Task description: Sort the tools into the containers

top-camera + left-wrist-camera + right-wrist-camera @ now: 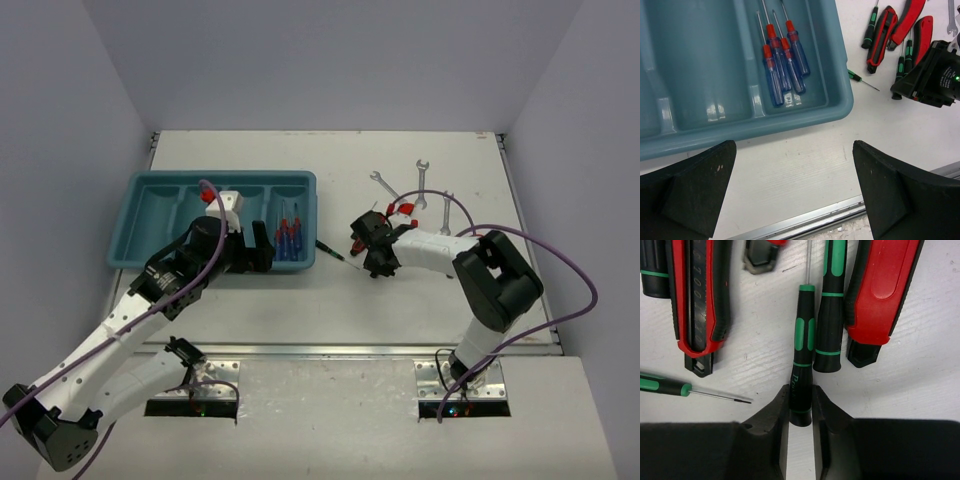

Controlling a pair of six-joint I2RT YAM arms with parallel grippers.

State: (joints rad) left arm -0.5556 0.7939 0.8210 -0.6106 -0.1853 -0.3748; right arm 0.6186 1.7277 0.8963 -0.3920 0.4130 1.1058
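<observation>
The teal tray (pixel 150 190) lies at the left; several blue/red-handled screwdrivers (pixel 288 240) lie in its rightmost compartment, also in the left wrist view (pixel 782 70). My left gripper (pixel 262 248) is open and empty above the tray's near right rim (pixel 840 100). My right gripper (pixel 372 262) is shut on the butt end of a black-and-green screwdriver (pixel 802 340) that lies on the table, one finger touching each side of the handle. A second black-and-green screwdriver (pixel 832 305) lies touching its right side. A red-and-black utility knife lies just right of that.
Three silver wrenches (pixel 384 184), (pixel 421 182), (pixel 446 212) lie behind the right gripper. A small green-handled screwdriver (pixel 335 250) lies between tray and right gripper. A red-and-black tool (pixel 700 300) lies left of the held screwdriver. The table's metal front edge (pixel 805 222) is near.
</observation>
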